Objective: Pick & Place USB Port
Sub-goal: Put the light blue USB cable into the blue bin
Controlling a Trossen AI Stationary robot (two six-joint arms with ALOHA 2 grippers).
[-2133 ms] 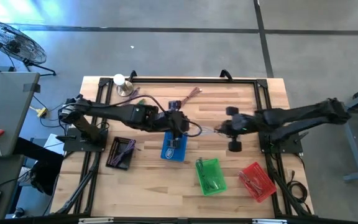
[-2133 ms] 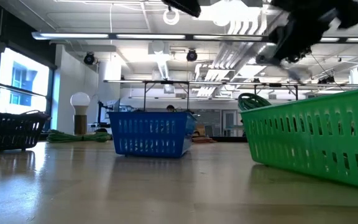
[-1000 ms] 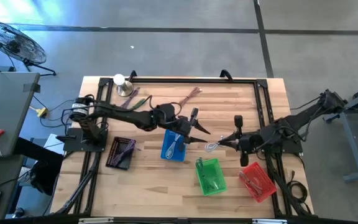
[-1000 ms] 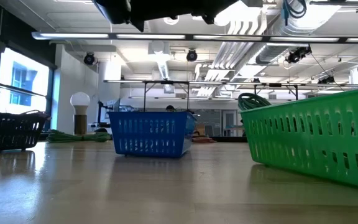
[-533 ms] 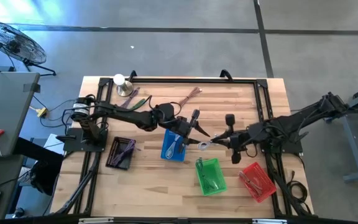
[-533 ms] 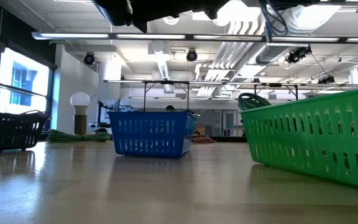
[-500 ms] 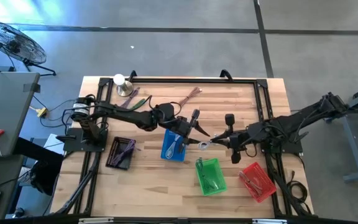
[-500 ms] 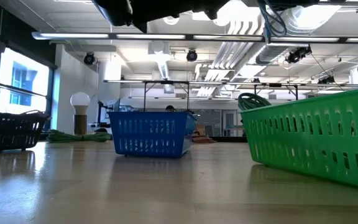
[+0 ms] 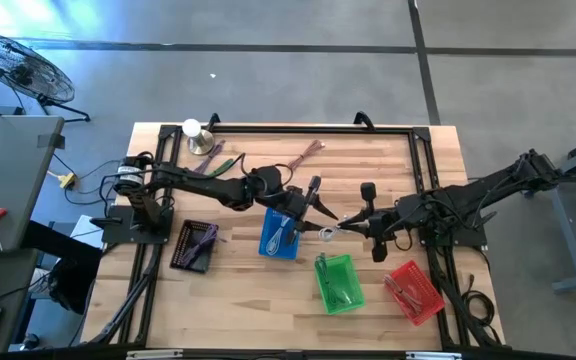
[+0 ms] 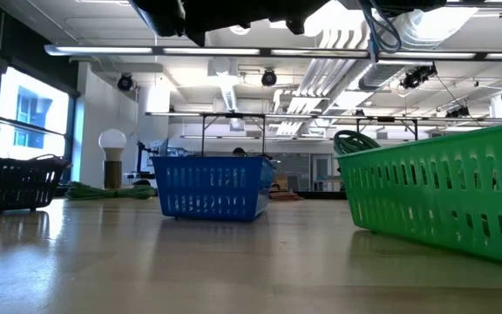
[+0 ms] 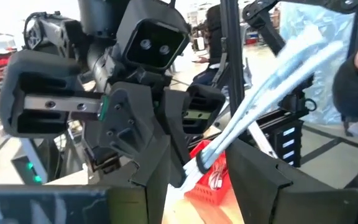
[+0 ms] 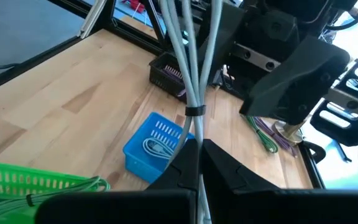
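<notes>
Since half-second ago, little shift: right end effector (image 9: 353, 226) clenched on white cable (image 12: 189, 93), mid-air above table (image 9: 368, 160) centre, right of blue basket (image 9: 281, 236). Left end effector (image 9: 318, 211) spread beside cable, likely for handover.

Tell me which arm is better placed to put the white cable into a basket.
Probably the right: the right tool is shut on the white cable. The left tool is open around it, above the table between blue basket and green basket.

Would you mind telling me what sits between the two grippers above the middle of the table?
In the high view, a bundled white cable bridges the left gripper and right gripper; the right wrist view shows the right gripper's fingers shut on it.
</notes>
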